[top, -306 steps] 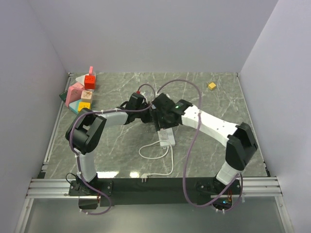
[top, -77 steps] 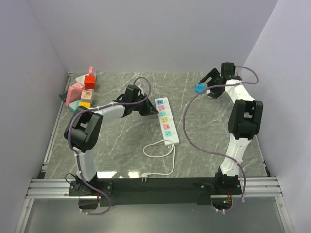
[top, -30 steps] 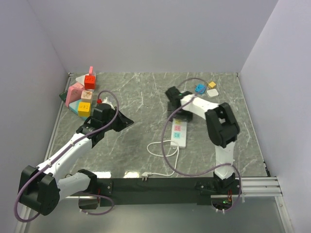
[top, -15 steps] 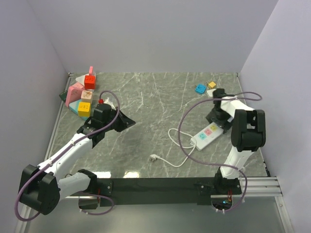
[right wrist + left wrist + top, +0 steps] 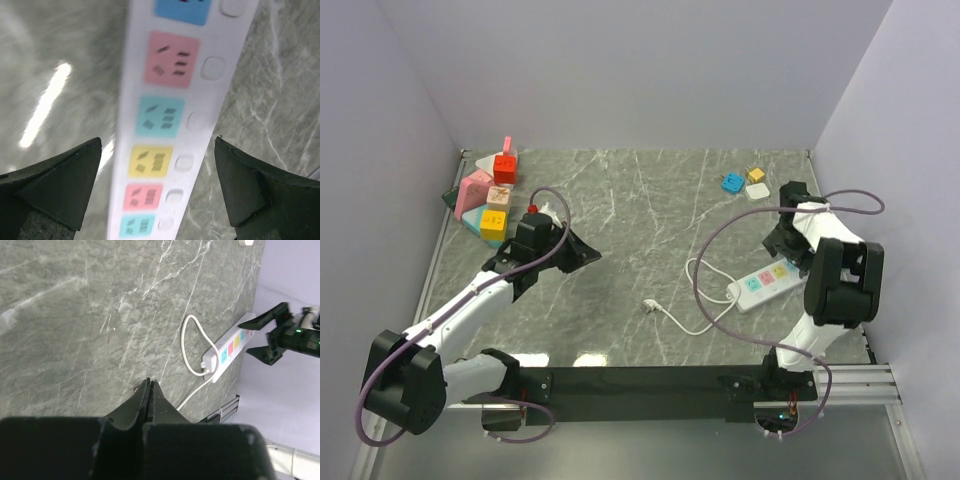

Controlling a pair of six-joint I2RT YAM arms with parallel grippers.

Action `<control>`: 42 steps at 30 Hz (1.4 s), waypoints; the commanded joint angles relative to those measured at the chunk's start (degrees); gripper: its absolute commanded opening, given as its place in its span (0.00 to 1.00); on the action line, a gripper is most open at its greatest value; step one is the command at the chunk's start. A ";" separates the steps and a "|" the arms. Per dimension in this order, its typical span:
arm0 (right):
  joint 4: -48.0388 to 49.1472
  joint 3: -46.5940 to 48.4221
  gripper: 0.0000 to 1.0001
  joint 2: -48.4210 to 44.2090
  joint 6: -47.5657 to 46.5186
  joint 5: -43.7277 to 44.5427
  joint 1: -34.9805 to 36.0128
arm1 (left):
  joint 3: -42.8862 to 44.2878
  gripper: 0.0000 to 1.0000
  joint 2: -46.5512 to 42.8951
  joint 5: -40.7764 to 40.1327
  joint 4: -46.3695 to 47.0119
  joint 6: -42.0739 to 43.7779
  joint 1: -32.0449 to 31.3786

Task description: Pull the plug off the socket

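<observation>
Nearest the bases, the white lead (image 5: pixel 647 303) trails loose across the worktop (image 5: pixel 620 200), looping back to the power strip (image 5: pixel 765 282), which lies at an angle on the near right with its coloured sockets facing up. Right gripper (image 5: pixel 156 145) is over that strip, released, fingers spread wide to either side of it; whether they touch it, I cannot tell. Across on the left, the left gripper (image 5: pixel 149 382) is clenched on nothing, tips pressed together. Further back on the right, the blue plug (image 5: pixel 731 183) lies on the worktop, well apart from the strip, just beside a yellow block (image 5: pixel 756 175). Far left, toy blocks (image 5: pixel 485 195) are bunched against the edge.
</observation>
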 commanded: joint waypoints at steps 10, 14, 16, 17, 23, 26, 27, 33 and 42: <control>-2.41 5.56 0.74 -9.57 -5.87 -8.96 11.75 | 3.52 0.01 -0.52 1.26 1.74 1.98 0.00; 3.57 2.73 0.00 -7.55 -4.93 -17.69 14.40 | 3.25 0.01 -0.52 1.43 2.01 1.89 0.00; 4.89 1.34 0.00 -5.53 -3.18 -18.21 14.93 | 3.25 0.01 -0.79 1.08 1.66 1.89 0.00; 5.77 0.98 0.00 -4.83 -2.55 -17.87 14.93 | 3.16 0.01 -1.31 0.99 1.66 1.89 0.08; 3.85 -0.25 0.00 0.80 2.98 -11.72 13.96 | 3.25 0.01 -2.89 0.38 -0.53 2.76 0.00; 3.32 -2.80 0.00 0.28 3.87 -10.93 13.70 | 3.08 0.01 -4.12 -0.41 -1.77 3.29 0.00; 3.06 -3.33 0.00 0.19 3.95 -10.58 13.52 | 2.81 0.01 -4.39 -0.41 -2.12 3.38 0.08; -3.35 -8.25 0.00 -4.02 7.38 -3.38 11.68 | 1.06 0.01 -6.67 0.20 -3.00 3.03 0.17; -6.52 -16.96 0.00 -16.95 8.70 -2.84 9.48 | -0.09 0.01 -8.87 -1.81 -4.58 3.03 0.96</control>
